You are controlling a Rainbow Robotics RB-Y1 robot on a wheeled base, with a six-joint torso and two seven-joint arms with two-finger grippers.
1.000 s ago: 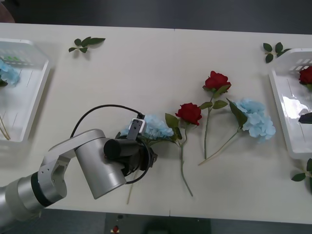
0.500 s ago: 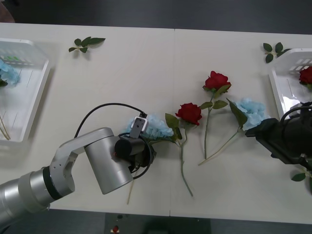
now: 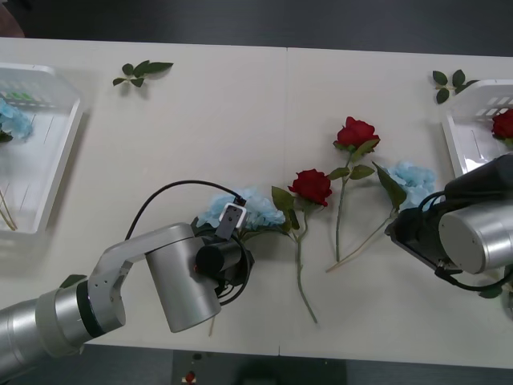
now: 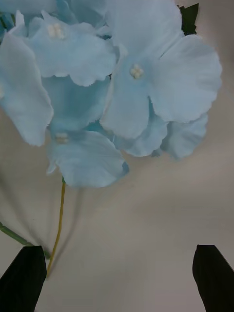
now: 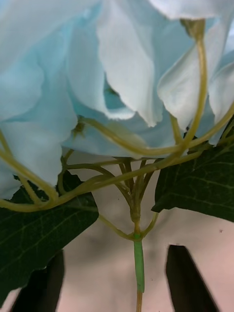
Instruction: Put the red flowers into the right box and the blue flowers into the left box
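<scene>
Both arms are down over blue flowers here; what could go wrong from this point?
The left gripper straddles a blue flower's stem beside a large leaf; it may pinch the leaf too. The right gripper sits wide open below the other blue flower, its stem off-centre by one finger, risking a miss.

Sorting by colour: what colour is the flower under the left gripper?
Pale sky blue, on a green stem; clearest in the left wrist view.

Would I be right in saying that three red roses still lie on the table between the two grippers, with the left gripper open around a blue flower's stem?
Not quite: the front view shows two red flowers on the table, not three. The left gripper is indeed open around a blue flower stem, as the left wrist view shows.
</scene>
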